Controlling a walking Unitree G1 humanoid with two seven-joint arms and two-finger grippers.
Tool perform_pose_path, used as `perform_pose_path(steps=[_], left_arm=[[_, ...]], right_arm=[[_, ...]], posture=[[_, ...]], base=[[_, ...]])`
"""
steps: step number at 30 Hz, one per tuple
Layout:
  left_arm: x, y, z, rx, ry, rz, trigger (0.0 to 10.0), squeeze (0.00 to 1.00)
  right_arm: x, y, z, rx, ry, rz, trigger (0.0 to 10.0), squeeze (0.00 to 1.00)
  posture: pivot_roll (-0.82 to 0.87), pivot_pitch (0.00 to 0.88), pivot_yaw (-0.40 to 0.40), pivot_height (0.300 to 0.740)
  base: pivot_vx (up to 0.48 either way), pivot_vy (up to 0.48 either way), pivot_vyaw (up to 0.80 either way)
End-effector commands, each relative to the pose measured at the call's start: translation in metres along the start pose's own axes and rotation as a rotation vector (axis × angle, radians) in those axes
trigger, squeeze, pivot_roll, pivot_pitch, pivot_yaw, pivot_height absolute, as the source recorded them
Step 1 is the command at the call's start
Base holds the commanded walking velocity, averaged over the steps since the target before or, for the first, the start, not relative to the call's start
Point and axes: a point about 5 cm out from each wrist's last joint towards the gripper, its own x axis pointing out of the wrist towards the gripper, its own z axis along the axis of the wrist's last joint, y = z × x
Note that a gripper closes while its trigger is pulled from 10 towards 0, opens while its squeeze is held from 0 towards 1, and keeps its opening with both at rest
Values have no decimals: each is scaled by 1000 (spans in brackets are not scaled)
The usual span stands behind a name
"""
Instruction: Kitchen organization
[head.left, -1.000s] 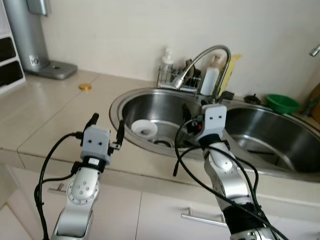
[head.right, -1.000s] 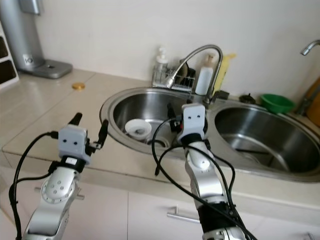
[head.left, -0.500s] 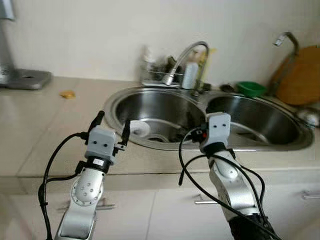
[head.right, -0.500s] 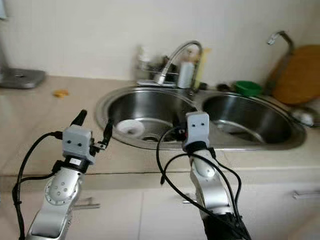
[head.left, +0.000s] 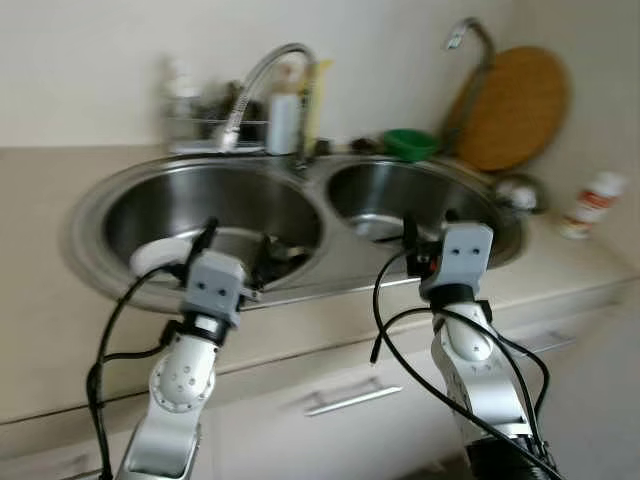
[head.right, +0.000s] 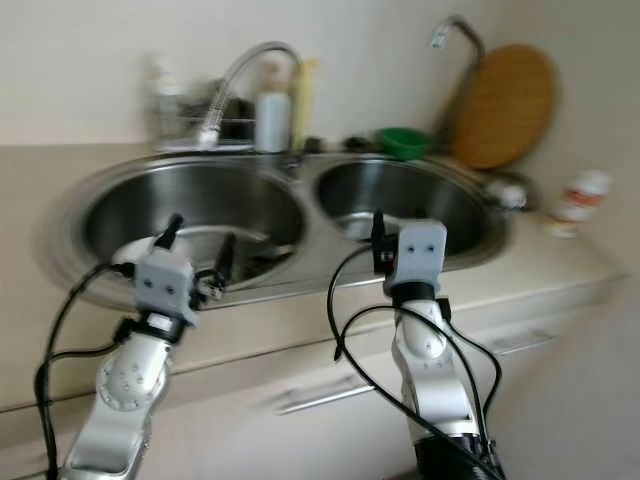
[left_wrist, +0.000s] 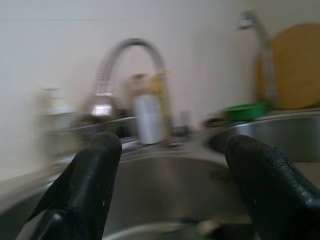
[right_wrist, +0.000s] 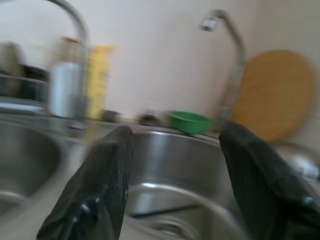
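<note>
A double steel sink lies before me, its left basin (head.left: 215, 205) holding a white bowl (head.left: 155, 258); the right basin (head.left: 395, 190) holds a dark, thin stick-like thing. My left gripper (head.left: 235, 245) hovers open over the front rim of the left basin, with nothing between its fingers (left_wrist: 92, 185). My right gripper (head.left: 428, 225) is open too, held over the front rim of the right basin, its fingers (right_wrist: 105, 180) around empty air. The pictures are blurred by motion.
A curved faucet (head.left: 262, 75) rises behind the divider, with a dish rack (head.left: 200, 115) and a white bottle (head.left: 283, 122) beside it. A green bowl (head.left: 412, 143), a second tap (head.left: 470, 40) and a round wooden board (head.left: 515, 105) stand at the back right. A small bottle (head.left: 590, 200) sits on the right counter.
The camera has swung to the right: the sink slid left in view, and the wooden board and small bottle came in. Both grippers stayed open and raised.
</note>
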Motion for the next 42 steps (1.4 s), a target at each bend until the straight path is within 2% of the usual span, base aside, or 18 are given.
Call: perform_pose_path(steps=[1,12,19,25,35,42], left_arm=[[1,0,5,0,-32,-3,10000,0],[0,-2,4,0,-31,-15,10000,0],[-1,-18,-2,-17,-8,-102,10000,0],[-7,-31,-15,-33,45,-185,10000,0],[-8,-32,-25,-32,86,-199,10000,0],[-13,-32,-29,-27,112,-184,10000,0]], right_arm=[[0,-3,5,-6,-28,-15,10000,0],[-3,0,4,-2,-27,-7,10000,0],[-9,-2,2,-25,-25,-23,10000,0],[-14,-11,-5,-76,5,-53,10000,0],[-19,-12,-11,-84,26,-76,10000,0],[-14,-14,-16,-90,54,-79,10000,0]], posture=[[12,0,-98,740],[8,0,-95,740],[-9,0,-80,740],[-33,0,-62,740],[-36,0,-51,740],[-21,0,-71,740]], base=[[0,0,-800],[0,0,-800],[0,0,-800],[0,0,-800],[0,0,-800],[0,0,-800]])
